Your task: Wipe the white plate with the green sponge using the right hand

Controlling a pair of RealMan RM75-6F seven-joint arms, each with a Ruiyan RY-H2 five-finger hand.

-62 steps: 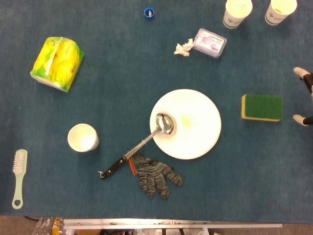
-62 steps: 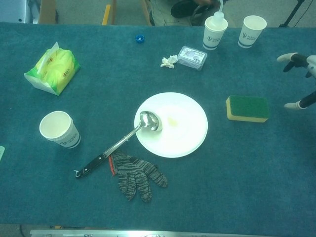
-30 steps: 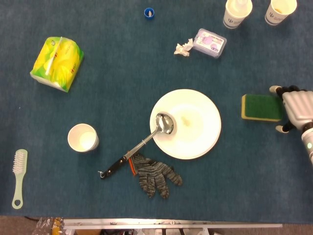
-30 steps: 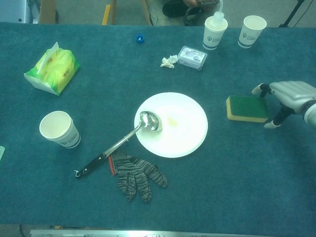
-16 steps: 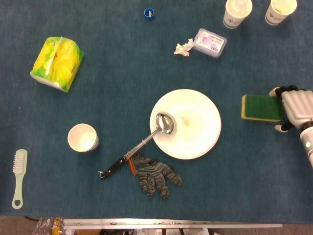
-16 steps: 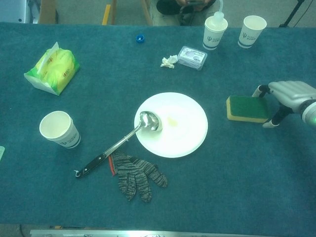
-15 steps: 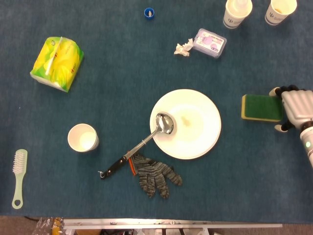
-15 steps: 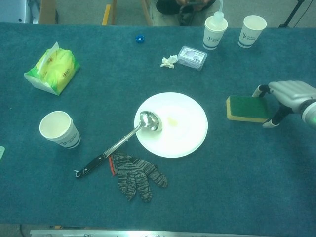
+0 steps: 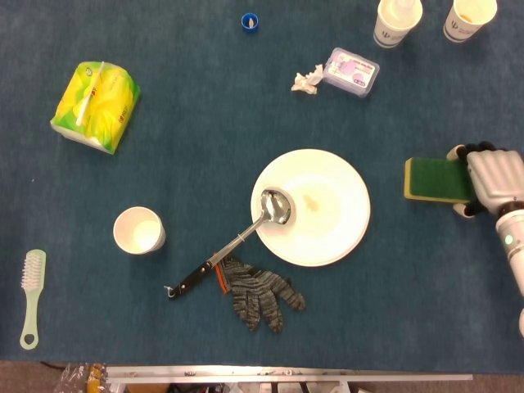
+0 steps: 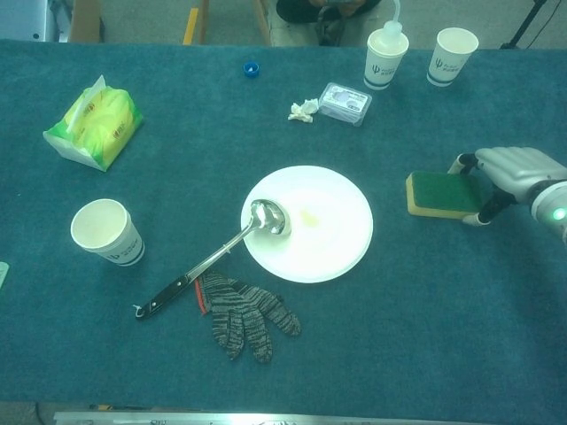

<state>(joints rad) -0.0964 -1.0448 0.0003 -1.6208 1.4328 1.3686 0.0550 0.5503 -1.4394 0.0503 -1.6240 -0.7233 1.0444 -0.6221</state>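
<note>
The white plate (image 9: 327,225) (image 10: 328,239) lies mid-table with a faint yellowish smear at its centre and a metal ladle's bowl (image 9: 277,206) resting on its left part. The green sponge (image 9: 434,178) (image 10: 438,193), green on top with a yellow base, lies flat on the cloth to the right of the plate. My right hand (image 9: 491,180) (image 10: 509,173) hangs over the sponge's right end, with fingers at the far side and the thumb at the near side, spread apart. The sponge rests on the table. My left hand is in neither view.
The ladle's handle (image 9: 201,274) runs down-left to a grey knitted glove (image 9: 258,293). A paper cup (image 9: 137,231), a brush (image 9: 31,295) and a yellow-green tissue pack (image 9: 94,94) sit at the left. Two cups (image 9: 399,20), a small box (image 9: 352,70), crumpled paper and a blue cap stand at the back.
My right hand came in from the right edge and settled over the sponge's right end, creeping slightly left in the last half second. The sponge and plate have not visibly moved.
</note>
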